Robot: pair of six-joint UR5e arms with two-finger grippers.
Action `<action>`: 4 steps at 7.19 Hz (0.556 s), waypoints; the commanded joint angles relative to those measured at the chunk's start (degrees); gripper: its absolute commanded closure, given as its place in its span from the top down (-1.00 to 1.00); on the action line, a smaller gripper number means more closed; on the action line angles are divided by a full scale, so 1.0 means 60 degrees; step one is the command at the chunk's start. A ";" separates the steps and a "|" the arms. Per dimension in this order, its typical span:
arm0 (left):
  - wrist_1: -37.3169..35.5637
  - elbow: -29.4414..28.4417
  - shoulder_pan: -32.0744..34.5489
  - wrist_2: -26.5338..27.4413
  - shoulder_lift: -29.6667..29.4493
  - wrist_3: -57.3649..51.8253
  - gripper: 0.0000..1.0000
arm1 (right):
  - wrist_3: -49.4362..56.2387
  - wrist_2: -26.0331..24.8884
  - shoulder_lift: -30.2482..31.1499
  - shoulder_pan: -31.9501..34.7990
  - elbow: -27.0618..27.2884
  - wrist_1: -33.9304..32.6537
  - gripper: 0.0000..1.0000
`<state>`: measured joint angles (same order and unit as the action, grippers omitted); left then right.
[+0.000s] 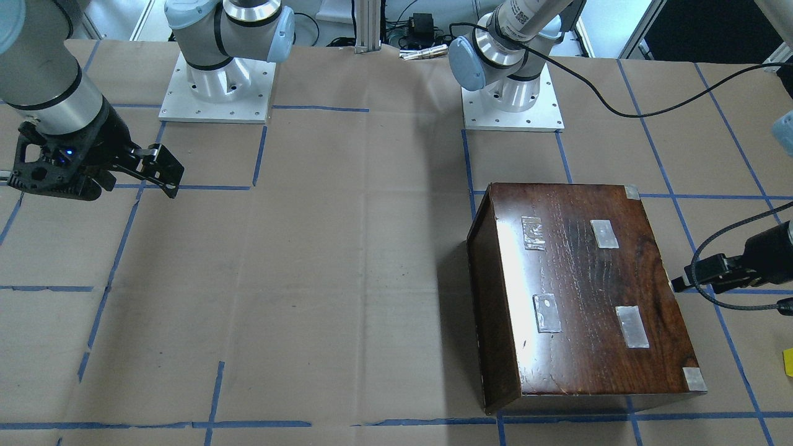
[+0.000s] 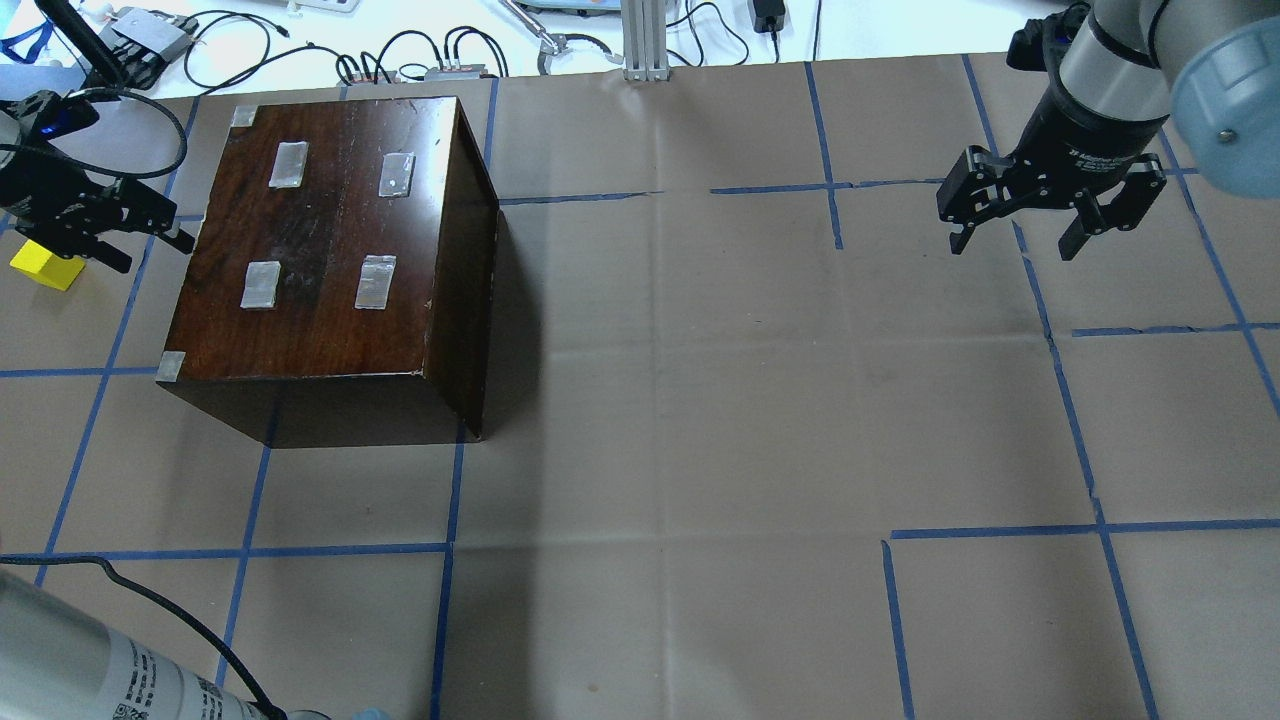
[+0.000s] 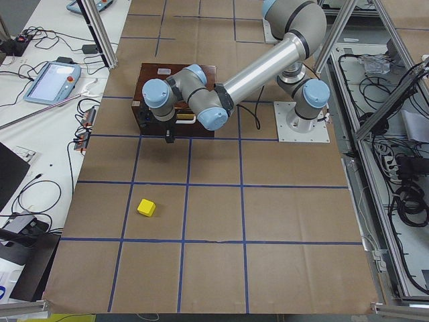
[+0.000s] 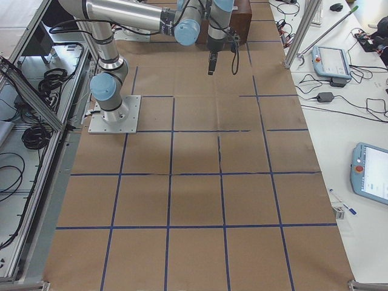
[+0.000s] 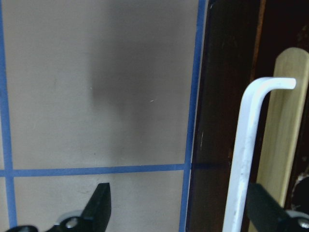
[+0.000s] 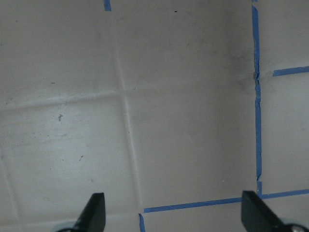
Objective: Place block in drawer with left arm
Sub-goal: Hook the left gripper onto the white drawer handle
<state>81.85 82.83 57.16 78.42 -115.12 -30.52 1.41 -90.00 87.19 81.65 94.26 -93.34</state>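
The yellow block [image 2: 47, 266] lies on the paper left of the dark wooden box [image 2: 330, 250]; it also shows in the exterior left view [image 3: 146, 208] and at the front-facing view's right edge [image 1: 788, 362]. My left gripper [image 2: 130, 235] is open and empty at the box's left face, well above the table. In the left wrist view the left gripper [image 5: 181, 205] has a white bent handle [image 5: 248, 145] and a pale wood strip [image 5: 285, 145] of the drawer front just inside its right finger. The drawer looks pushed in. My right gripper [image 2: 1015, 235] is open and empty, far right.
The box top carries several taped patches [image 2: 377, 281]. Blue tape lines [image 2: 450, 550] grid the brown paper. Cables and devices [image 2: 430, 70] lie along the far table edge. The left arm's loose black cable [image 1: 712, 285] hangs by the box. Arm bases [image 1: 217, 87] stand at the robot's side.
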 commanded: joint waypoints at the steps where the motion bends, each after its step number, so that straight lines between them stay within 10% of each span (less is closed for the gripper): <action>1: 0.0041 0.0082 0.0024 -0.0106 -0.0105 0.0004 0.98 | 0.0000 0.0000 0.0000 0.0000 -0.0006 0.0000 1.00; 4: -0.0018 0.0097 0.0039 -0.0385 0.0056 -0.0025 0.98 | 0.0000 0.0000 0.0000 0.0000 0.0009 0.0000 1.00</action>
<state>81.79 83.33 57.36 76.39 -115.08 -30.64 1.41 -90.00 87.19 81.65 94.29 -93.34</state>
